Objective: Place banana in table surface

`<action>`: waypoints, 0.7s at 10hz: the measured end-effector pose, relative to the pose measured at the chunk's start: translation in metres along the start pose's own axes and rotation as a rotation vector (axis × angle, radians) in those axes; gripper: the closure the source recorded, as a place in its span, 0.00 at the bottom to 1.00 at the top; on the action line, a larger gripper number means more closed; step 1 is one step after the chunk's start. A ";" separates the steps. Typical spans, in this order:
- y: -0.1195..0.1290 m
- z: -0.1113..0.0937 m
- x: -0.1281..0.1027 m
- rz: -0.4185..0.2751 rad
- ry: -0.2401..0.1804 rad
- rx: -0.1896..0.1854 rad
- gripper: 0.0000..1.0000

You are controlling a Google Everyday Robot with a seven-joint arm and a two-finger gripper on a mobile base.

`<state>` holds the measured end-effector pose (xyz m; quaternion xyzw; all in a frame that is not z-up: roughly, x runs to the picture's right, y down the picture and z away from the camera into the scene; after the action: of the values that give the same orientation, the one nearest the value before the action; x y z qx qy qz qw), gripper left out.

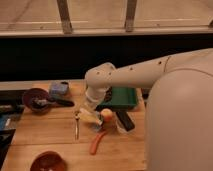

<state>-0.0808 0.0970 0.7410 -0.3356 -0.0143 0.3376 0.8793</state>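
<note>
While the gripper [88,111] hung at centre frame, jaws clamped on the banana [93,118] over the table surface [45,137], whether already touching it I could not tell, the sound move seemed a gentle lowering onto bare wood between the fork [76,126] and the orange stick [97,143], releasing only once the banana rested flat.

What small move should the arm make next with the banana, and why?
Probably ease straight down until the banana rests on the table surface. The pincer is shut on the banana, over bare wood beside the fork, outside the green tray; whether it already touches, I cannot tell.
</note>
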 end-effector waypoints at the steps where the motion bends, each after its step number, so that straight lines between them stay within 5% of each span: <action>1: 0.003 -0.008 -0.011 -0.024 -0.019 0.014 1.00; 7: 0.043 0.021 -0.104 -0.209 -0.048 -0.024 1.00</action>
<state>-0.1915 0.0693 0.7526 -0.3348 -0.0742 0.2516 0.9051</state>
